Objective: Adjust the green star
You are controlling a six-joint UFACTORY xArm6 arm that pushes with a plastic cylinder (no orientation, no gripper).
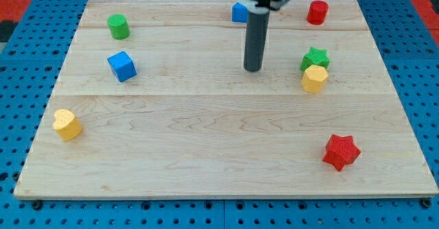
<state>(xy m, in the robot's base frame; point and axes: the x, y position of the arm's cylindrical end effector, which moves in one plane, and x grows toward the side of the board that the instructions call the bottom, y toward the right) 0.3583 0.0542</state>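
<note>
Resting on the bare board, my tip (253, 69) is touching no block and gripping nothing; the green star (315, 57) is sitting at its three o'clock, touching the yellow block (314, 79).

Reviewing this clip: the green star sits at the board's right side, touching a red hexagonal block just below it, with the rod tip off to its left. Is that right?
Not quite. In the camera view the block touching the green star from below is the yellow hexagonal block, not a red one. The rest holds: the star is at the view's right and my tip stands apart to its left.
</note>
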